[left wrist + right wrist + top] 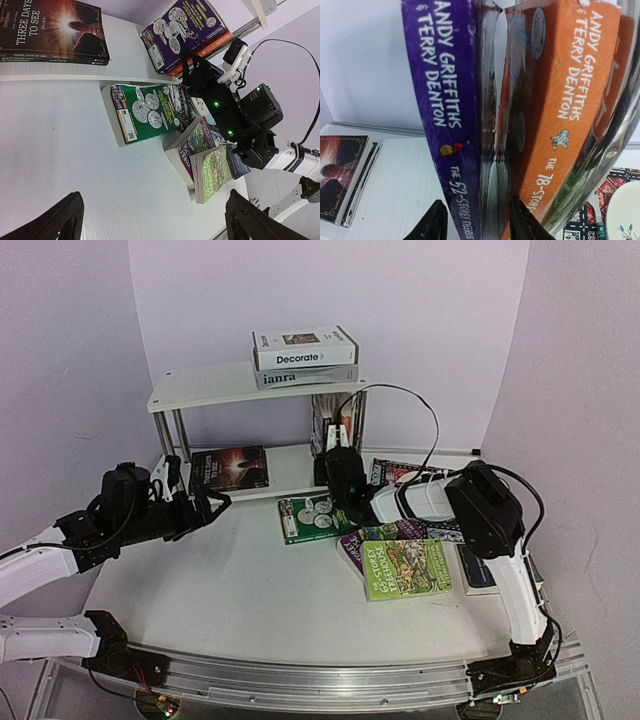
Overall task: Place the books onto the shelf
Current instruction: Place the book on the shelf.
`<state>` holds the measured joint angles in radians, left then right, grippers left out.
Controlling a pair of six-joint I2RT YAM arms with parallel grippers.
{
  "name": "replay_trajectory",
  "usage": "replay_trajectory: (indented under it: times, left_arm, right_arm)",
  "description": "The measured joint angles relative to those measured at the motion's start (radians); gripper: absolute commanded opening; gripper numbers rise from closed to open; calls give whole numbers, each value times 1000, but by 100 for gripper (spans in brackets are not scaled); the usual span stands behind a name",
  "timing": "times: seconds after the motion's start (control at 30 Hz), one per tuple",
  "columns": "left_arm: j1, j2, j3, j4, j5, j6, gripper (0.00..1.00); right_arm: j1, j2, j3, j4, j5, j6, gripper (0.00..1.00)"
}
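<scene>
Well, up top my right gripper point(332, 452) sits at the lower board of the small white two-tier shelf point(200, 390). Left wrist: the left gripper point(152, 212) gapes, holding nothing. Right wrist: the leaning purple paperback book point(442, 100) could tip if I bump it backing out; it stands between the jaws, squeezed or not I cannot tell.

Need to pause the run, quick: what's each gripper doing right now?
Left gripper: open, holding nothing.
Right gripper: astride the upright purple book; whether it grips cannot be told.
</scene>
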<state>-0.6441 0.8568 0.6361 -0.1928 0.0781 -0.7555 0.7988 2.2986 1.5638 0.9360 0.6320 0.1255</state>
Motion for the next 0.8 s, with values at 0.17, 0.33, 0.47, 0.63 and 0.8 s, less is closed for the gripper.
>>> replay_trajectory:
  times: [0.17, 0.33, 0.47, 0.63, 0.8]
  left_arm:
    - [0, -3, 0, 0, 5, 0, 100]
    - [0, -4, 0, 0, 15, -1, 100]
    - [0, -5, 0, 0, 26, 0, 100]
    - [0, -6, 0, 0, 35, 0, 100]
    - [0, -1, -1, 0, 48, -1, 100]
  right_arm:
    - [12, -72, -90, 9, -5, 30, 57]
    - [45, -174, -225, 21, -18, 48, 71]
    - [77, -287, -364, 26, -45, 66, 97]
    - [95, -444, -514, -29, -103, 91, 98]
    - [92, -588, -622, -137, -149, 151, 98]
